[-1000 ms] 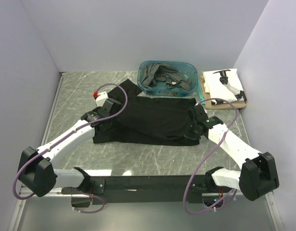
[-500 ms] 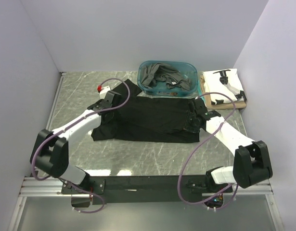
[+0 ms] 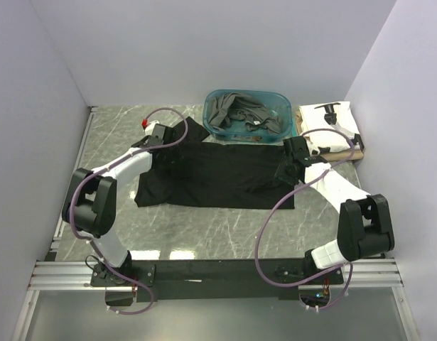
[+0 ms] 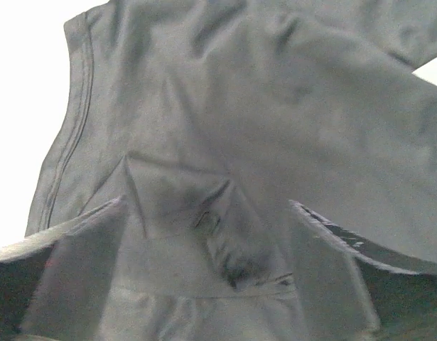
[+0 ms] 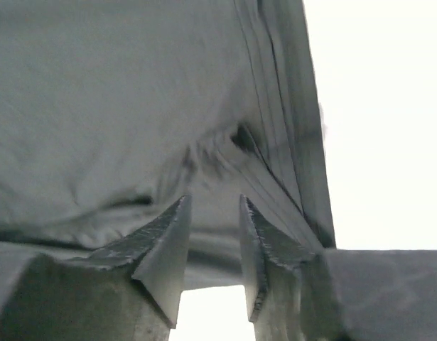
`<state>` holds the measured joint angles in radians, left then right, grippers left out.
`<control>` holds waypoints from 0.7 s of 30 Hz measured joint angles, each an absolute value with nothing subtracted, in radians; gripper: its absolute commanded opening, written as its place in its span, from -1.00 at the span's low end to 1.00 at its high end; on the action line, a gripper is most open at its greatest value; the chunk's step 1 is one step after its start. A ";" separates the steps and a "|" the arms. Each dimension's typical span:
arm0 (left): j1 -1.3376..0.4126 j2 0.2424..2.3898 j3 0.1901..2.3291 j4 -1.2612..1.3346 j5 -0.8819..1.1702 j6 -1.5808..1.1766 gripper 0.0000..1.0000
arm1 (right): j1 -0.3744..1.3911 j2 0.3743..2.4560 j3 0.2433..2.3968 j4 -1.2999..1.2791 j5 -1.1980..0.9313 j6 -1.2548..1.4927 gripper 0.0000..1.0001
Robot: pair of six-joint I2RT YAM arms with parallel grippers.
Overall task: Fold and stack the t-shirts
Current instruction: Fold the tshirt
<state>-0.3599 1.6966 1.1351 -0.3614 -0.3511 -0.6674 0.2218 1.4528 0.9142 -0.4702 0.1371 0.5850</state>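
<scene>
Both arms reach forward over the black shirt [image 3: 218, 177], which lies flat on the table [image 3: 225, 224]. The left gripper [image 4: 207, 202] is at the shirt's far left corner and the right gripper [image 5: 213, 200] at its far right. The left fingers stand wide apart and the right ones are only narrowly parted; neither holds any cloth.

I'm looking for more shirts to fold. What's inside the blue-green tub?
Crumpled dark grey shirts fill the tub. Whatever lies underneath them is covered, so how many there are is unclear.
</scene>
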 measured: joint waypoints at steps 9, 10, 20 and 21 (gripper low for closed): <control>-0.354 1.671 1.164 -0.350 -0.245 -0.656 0.99 | 0.218 1.304 0.908 -0.393 0.054 0.551 0.60; -0.355 1.647 1.141 -0.342 -0.227 -0.658 0.99 | 0.218 1.289 0.897 -0.379 0.036 0.548 0.61; -0.357 1.497 0.936 -0.239 -0.054 -0.696 0.99 | 0.266 1.287 0.779 -0.299 -0.103 0.518 0.64; -0.357 1.513 0.936 -0.236 -0.044 -0.699 0.99 | 0.271 1.296 0.778 -0.297 -0.106 0.516 0.64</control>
